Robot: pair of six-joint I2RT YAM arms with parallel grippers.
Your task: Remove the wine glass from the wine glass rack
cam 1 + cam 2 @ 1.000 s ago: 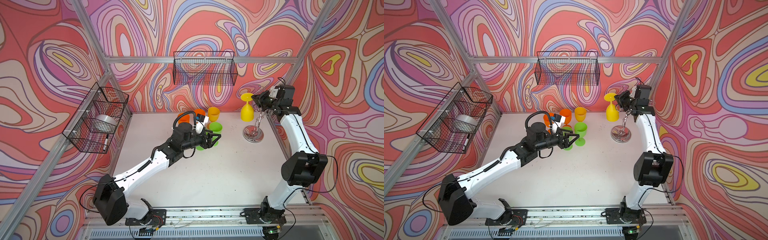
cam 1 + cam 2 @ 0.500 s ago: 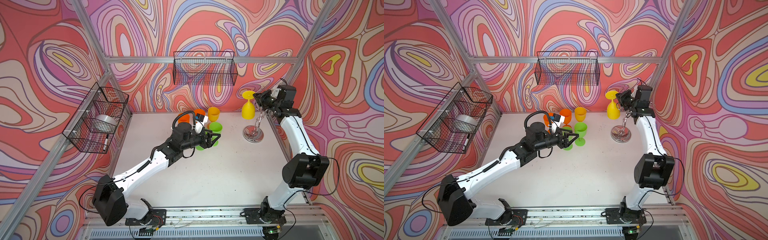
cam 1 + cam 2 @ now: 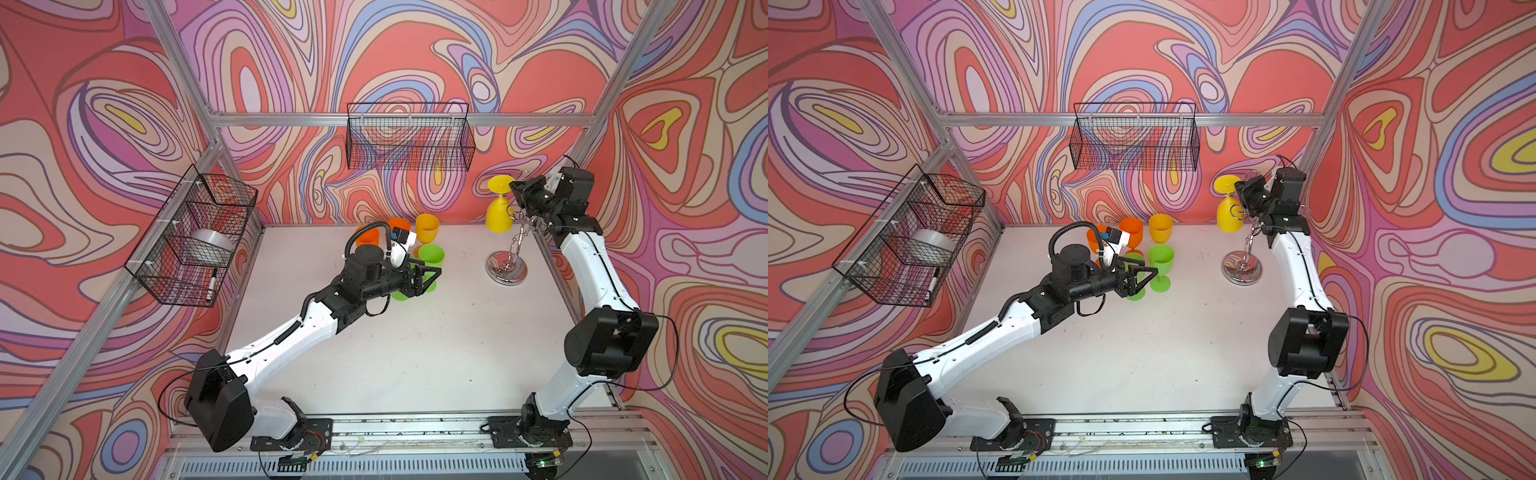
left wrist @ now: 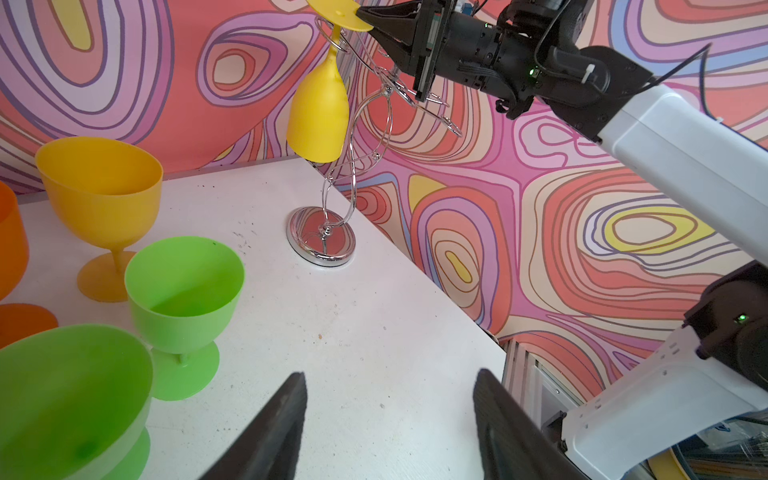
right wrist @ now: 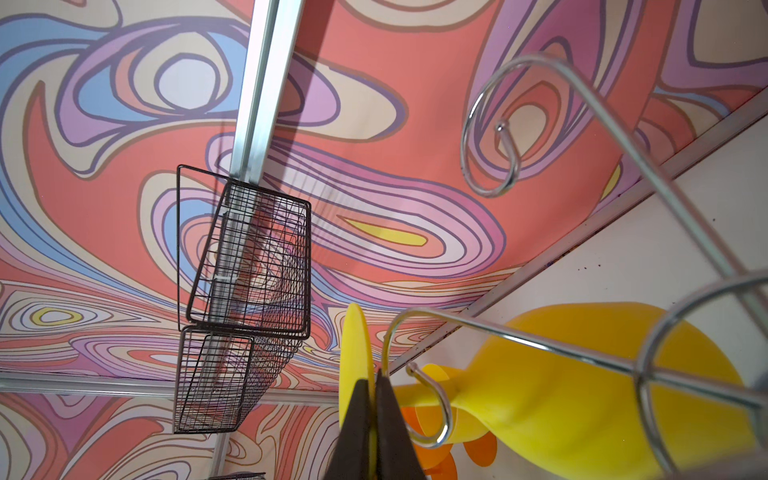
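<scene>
The wine glass rack (image 4: 322, 243) is mirror-polished chrome wire on a chrome base, the wine glass (image 4: 318, 112) smooth satin yellow plastic, the green goblets (image 4: 183, 291) satin, faintly translucent plastic, the table (image 4: 374, 291) matt white with fine dark specks, the baskets (image 3: 409, 145) black coated wire mesh.

Both top views look down from high over the whole table (image 3: 415, 353), the left wrist camera looks past the left pincer (image 4: 389, 374) toward the wine glass rack (image 4: 322, 243), and the right wrist camera, tight behind the right pincer (image 5: 376, 376), shares its wine glass (image 5: 540, 409).
</scene>
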